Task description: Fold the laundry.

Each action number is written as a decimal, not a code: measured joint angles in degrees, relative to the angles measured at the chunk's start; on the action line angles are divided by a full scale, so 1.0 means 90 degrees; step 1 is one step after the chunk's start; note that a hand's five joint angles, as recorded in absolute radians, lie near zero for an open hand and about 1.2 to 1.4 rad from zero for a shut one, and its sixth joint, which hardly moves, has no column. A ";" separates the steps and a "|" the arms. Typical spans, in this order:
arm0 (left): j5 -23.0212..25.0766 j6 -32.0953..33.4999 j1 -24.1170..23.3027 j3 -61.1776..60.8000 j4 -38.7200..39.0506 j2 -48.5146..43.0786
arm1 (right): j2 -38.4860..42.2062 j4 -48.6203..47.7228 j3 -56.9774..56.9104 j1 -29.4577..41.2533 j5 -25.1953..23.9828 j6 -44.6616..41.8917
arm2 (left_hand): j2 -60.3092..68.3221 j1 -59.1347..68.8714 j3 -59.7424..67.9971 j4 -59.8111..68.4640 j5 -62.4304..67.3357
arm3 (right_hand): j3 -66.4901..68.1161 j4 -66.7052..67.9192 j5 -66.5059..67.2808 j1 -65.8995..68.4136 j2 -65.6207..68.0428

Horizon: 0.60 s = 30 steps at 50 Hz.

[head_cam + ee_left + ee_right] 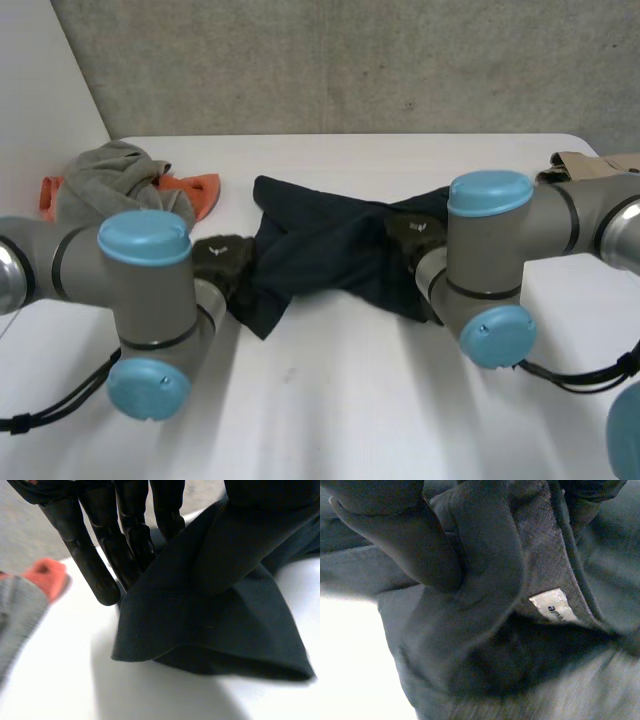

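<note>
Where the robot's left arm ends, the left hand [222, 262] sits at the near-left edge of a dark navy woven garment [320, 245]. In the left wrist view its fingers [100, 555] run nearly straight, tips down by the flat white table [330, 400]. The cloth rises in a tent from the table to the thumb side, so it looks pinched btw. thumb & fingers. The hem below hangs loose & folds back on itself.

The right hand [413, 232] is on the opposite, right-hand end of the garment, approx. level w/ the left hand. In the right wrist view its fingers are curled tight into bunched fabric, wrapped in folds, gripping near a seamed edge that carries a small white sewn-in label [552, 605]; print on it is too blurred to read.

Btw. the hands the garment is stretched across the table's middle, rumpled, w/ one corner pointing toward the far side & another drooping toward the near side.

Beyond the left hand, at the far-left of the table, a crumpled grey knit cloth [115, 180] lies heaped on a bright orange cloth [197, 190], apart from the garment. At the far-right edge sits a beige folded item [585, 162], partly hidden by the right arm. Behind the table stands a rough grey concrete wall [350, 60].
</note>
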 measured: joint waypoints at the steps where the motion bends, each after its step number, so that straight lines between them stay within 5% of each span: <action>1: -0.0153 0.0012 0.0000 0.0141 -0.0001 0.0042 | -0.0192 -0.0168 0.0026 -0.0008 0.0088 -0.0116 | 0.0070 0.0000 0.0077 0.0082 0.0000 | 0.0009 0.0023 0.0028 0.0000 0.0000; 8: -0.0501 0.0087 0.0042 0.0642 0.0001 0.1048 | -0.1838 -0.0666 0.0388 -0.0073 0.0192 -0.1376 | 0.0077 0.0000 0.0080 0.0085 0.0000 | 0.0010 0.0024 0.0105 0.0074 0.0000; 16: -0.0055 0.0380 0.0182 0.1265 -0.0005 0.2778 | -0.3565 -0.0491 0.0490 -0.0107 -0.0013 -0.2969 | 0.0083 0.0000 0.0111 0.0087 0.0000 | 0.0044 0.0024 0.0133 0.0141 -0.0001; 30: 0.0543 0.0617 0.0312 0.2816 -0.0324 0.3863 | -0.5128 0.0282 -0.0314 -0.0189 -0.0085 -0.2902 | 0.0096 -0.0001 0.0137 0.0091 0.0000 | 0.0069 0.0024 0.0134 0.0141 0.0000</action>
